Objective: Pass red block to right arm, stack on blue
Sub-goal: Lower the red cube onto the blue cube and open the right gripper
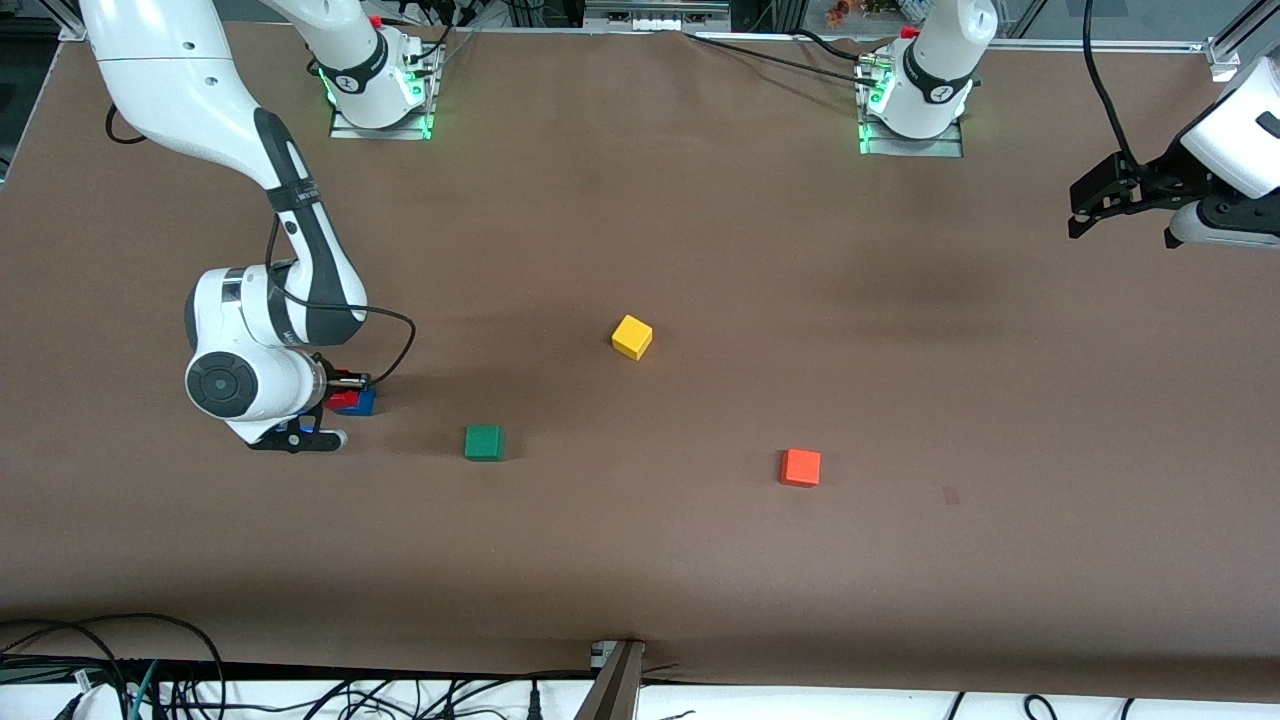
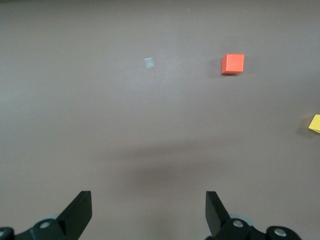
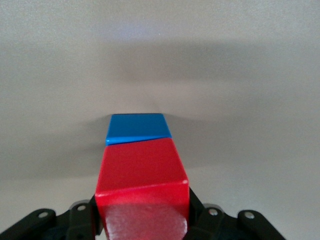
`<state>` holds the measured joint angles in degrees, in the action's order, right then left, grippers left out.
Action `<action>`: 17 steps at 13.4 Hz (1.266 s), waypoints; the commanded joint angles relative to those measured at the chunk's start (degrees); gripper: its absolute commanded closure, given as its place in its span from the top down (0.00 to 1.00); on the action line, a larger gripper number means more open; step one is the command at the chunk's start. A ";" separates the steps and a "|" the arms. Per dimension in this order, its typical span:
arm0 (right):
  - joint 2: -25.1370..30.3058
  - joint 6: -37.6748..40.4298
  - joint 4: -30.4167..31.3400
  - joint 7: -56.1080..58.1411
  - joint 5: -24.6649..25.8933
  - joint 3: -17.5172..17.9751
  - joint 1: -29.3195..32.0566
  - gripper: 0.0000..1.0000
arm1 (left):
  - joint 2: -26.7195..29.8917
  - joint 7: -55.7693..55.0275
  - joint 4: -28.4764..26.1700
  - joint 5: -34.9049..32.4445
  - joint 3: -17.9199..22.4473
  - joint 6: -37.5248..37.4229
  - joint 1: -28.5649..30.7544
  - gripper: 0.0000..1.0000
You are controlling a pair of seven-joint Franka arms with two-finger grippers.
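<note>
My right gripper (image 1: 340,397) is low at the right arm's end of the table, shut on the red block (image 1: 343,400). The blue cube (image 1: 362,403) sits on the table right beside and partly under the red block. In the right wrist view the red block (image 3: 142,175) fills the space between the black fingers (image 3: 197,212) of my right gripper (image 3: 143,212), and the blue cube (image 3: 137,128) shows just past its upper edge. I cannot tell if red rests on blue. My left gripper (image 1: 1090,210) is open and empty, raised over the left arm's end of the table; its jaws (image 2: 149,202) stand wide apart.
A green cube (image 1: 484,442), a yellow cube (image 1: 632,336) and an orange cube (image 1: 800,467) lie on the brown table. The left wrist view shows the orange cube (image 2: 233,64), the yellow cube's corner (image 2: 315,123) and a small pale mark (image 2: 149,63).
</note>
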<state>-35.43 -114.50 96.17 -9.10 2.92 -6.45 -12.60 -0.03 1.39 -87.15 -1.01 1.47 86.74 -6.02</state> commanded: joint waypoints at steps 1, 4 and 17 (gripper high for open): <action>0.62 0.50 -0.45 -1.01 1.29 -0.32 -0.50 1.00 | 0.11 -0.34 1.10 0.13 0.28 0.19 0.13 1.00; 0.62 0.59 -3.08 -0.39 1.65 -0.14 -0.59 1.00 | -0.23 0.02 1.02 0.66 0.64 -0.07 1.10 1.00; 8.88 25.87 -22.85 16.82 0.59 -0.76 1.34 1.00 | -0.50 -0.33 2.07 0.31 0.72 -0.16 1.19 1.00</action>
<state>-26.57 -93.65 77.65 4.32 3.57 -7.34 -12.18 -0.15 1.38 -86.55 -1.01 2.24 86.82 -5.09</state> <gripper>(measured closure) 0.000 0.000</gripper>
